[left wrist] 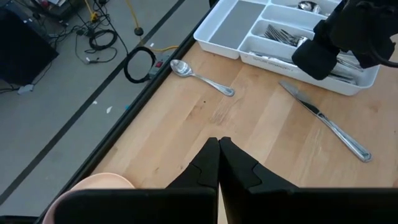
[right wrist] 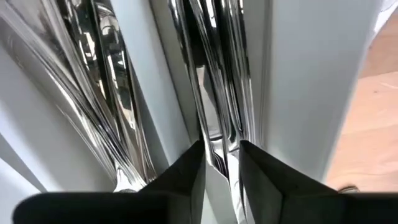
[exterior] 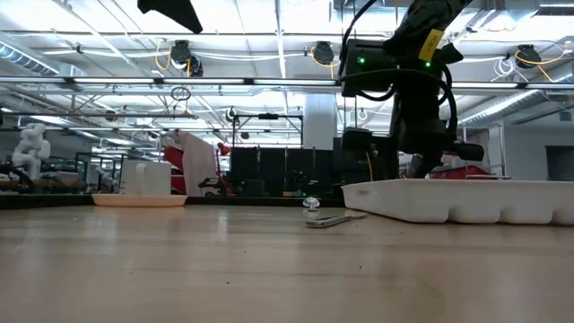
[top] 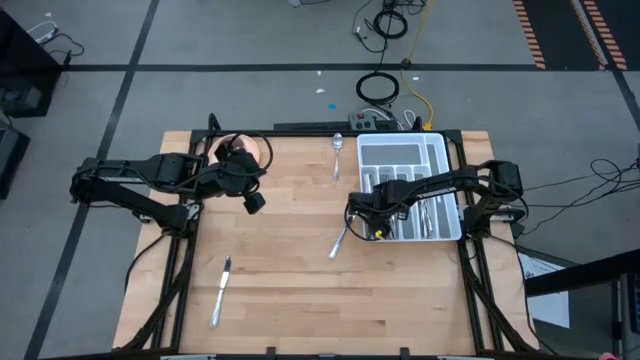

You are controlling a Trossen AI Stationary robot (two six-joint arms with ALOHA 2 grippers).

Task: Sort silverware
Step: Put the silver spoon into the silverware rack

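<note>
Right wrist view, right gripper point(right wrist: 222, 163) slightly parted over silverware point(right wrist: 214, 74) in white tray point(right wrist: 311, 81), left gripper point(left wrist: 219, 163) closed, empty

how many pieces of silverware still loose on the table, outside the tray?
3: a spoon left of the tray's far end, a knife beside its near left corner, and a knife near the front left. None seem hidden.

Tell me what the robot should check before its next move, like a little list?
1. Right gripper down in the white tray, fingers parted: ok.
2. Piece between its fingers released: cannot tell.
3. Left gripper shut, empty, waiting near the pink saucer: ok.
4. Knife beside the tray, unsorted: not ok.
5. Spoon and second knife on the table, unsorted: not ok.
</note>
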